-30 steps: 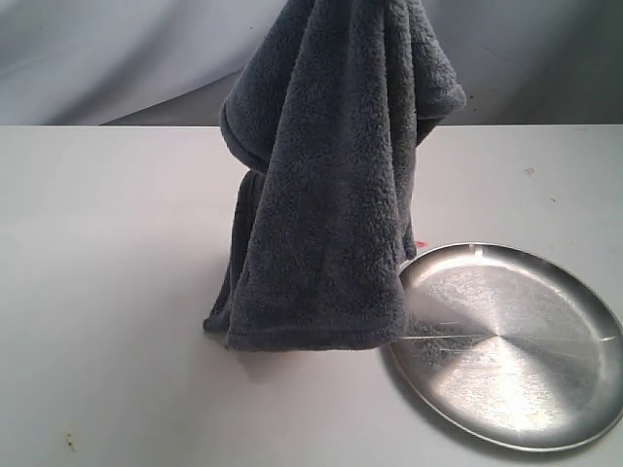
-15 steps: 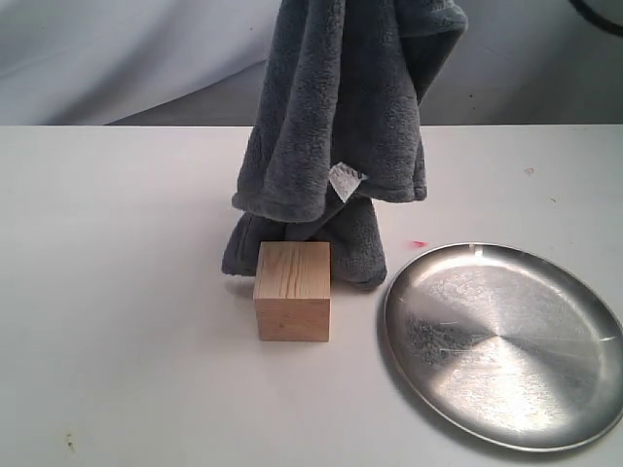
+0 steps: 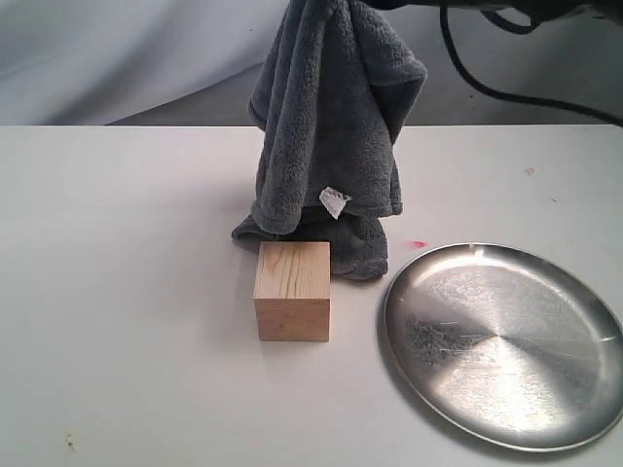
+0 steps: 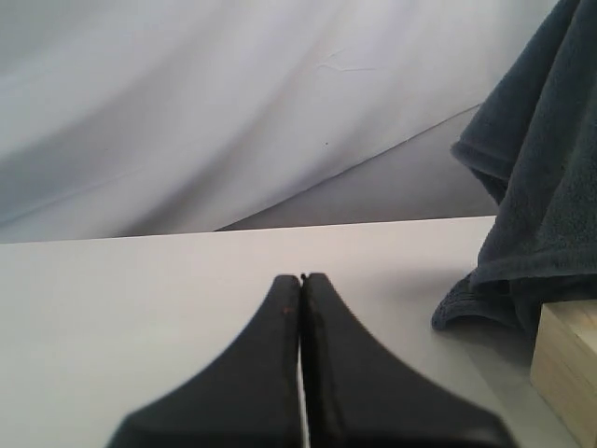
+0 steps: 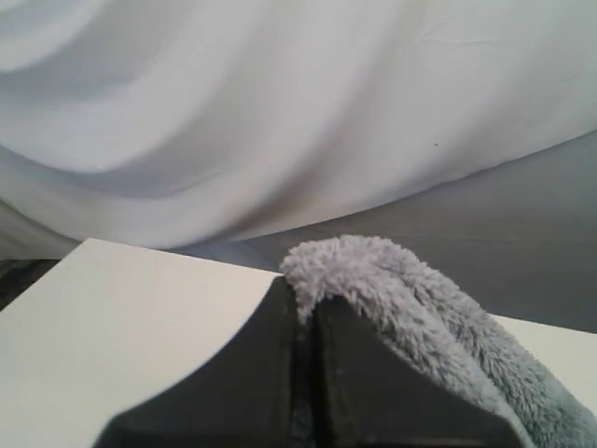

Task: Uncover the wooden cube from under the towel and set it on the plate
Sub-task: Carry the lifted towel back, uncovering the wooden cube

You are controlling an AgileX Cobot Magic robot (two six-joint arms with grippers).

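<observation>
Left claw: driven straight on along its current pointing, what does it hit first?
Looks free: the shut left claw points across bare table toward the white backdrop. The towel and wooden cube sit off to one side of that line, though depth is hard to judge.

Fluffy dark grey plush cloth towel [image 3: 326,126]; pale wooden cube [image 3: 292,292] with visible grain lines; shiny, faintly scratched silver metal plate [image 3: 506,345]; smooth matt white surface [image 3: 117,292]

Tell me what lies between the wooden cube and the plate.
In the exterior view, only bare table separates the wooden cube and the plate; the towel hangs behind that gap.
</observation>
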